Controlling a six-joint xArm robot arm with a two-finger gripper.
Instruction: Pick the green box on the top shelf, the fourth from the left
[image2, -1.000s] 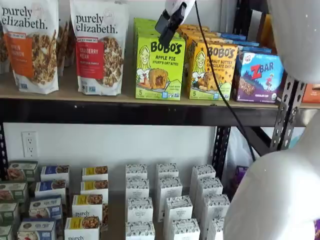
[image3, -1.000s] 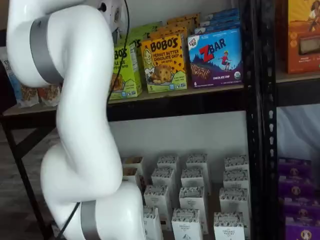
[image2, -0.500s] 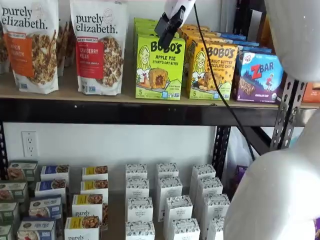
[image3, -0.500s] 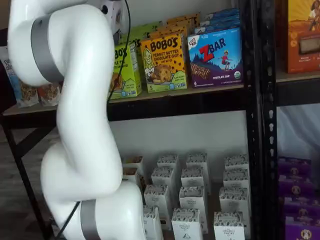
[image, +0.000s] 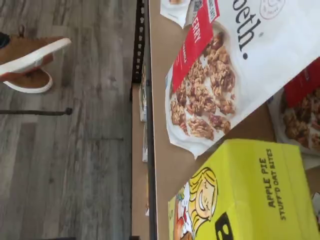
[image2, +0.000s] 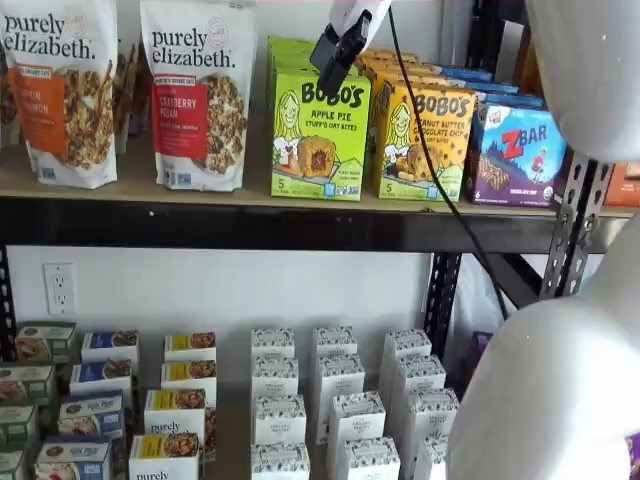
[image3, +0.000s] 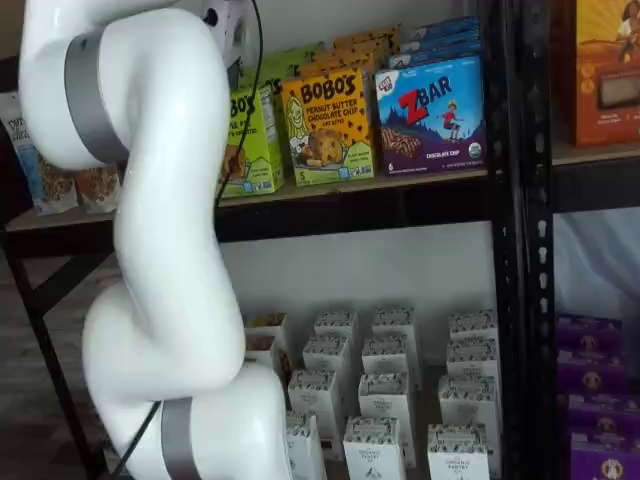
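end effector (image2: 336, 52) above green box (image2: 318, 135) | granola bag (image2: 197, 95), yellow box (image2: 424, 143) flanking

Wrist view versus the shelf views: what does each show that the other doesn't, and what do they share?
Only the wrist view shows a brown shoe on the grey plank floor.

Only the shelf views show the claw above the green box, its fingers side-on, so open or shut cannot be told, plus the yellow-orange Bobo's box, the ZBar box and the lower shelf's small cartons.

Both show the green box, the cranberry granola bag beside it, and the top shelf.
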